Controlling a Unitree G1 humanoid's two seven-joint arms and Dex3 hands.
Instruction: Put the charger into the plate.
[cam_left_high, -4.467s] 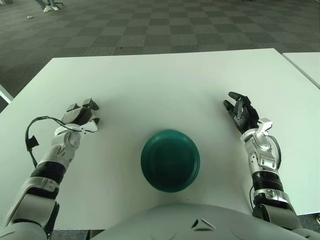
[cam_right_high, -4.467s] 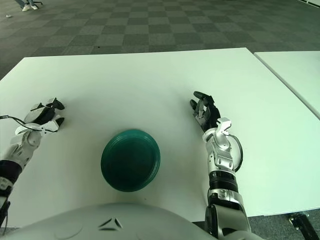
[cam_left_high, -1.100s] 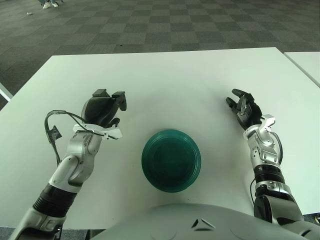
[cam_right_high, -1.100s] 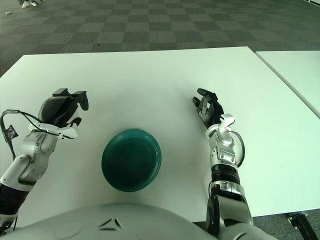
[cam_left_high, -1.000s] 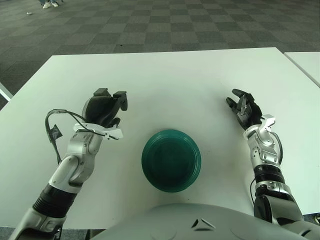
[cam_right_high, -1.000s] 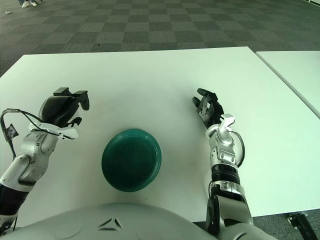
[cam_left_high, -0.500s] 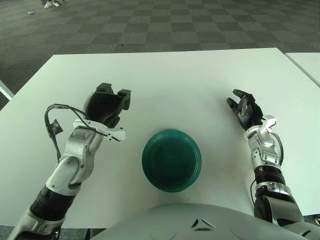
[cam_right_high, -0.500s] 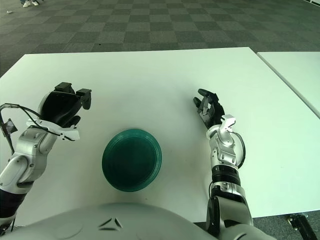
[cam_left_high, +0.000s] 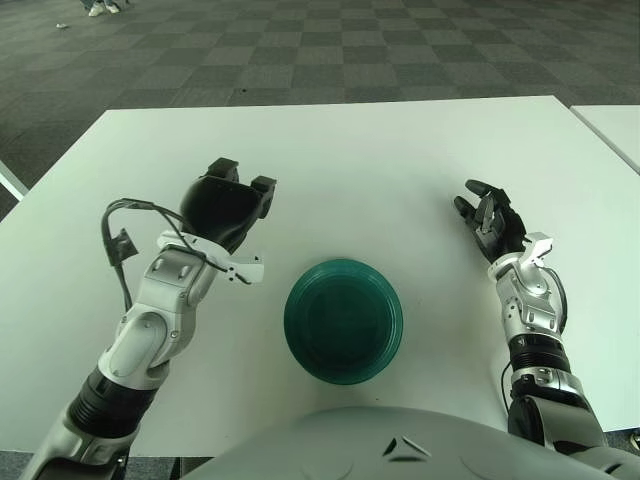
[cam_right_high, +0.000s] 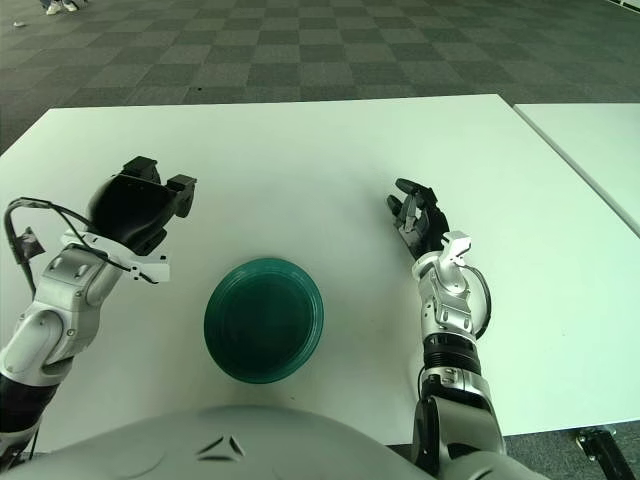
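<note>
A dark green round plate (cam_left_high: 343, 320) sits on the white table near its front edge, with nothing in it. My left hand (cam_left_high: 228, 205) hovers left of and slightly behind the plate. Its fingers are curled under the dark rounded back of the hand (cam_left_high: 215, 208), and no held object shows. No charger lies anywhere on the table. My right hand (cam_left_high: 488, 218) shows to the right of the plate, fingers relaxed and holding nothing.
The white table (cam_left_high: 350, 150) stretches back to a checkered carpet floor. A second white table (cam_left_high: 612, 122) stands at the far right across a narrow gap. A black cable loop (cam_left_high: 118, 235) hangs off my left wrist.
My left hand has risen and moved right toward the plate, its fingers curled further. The right hand and the plate have stayed put.
</note>
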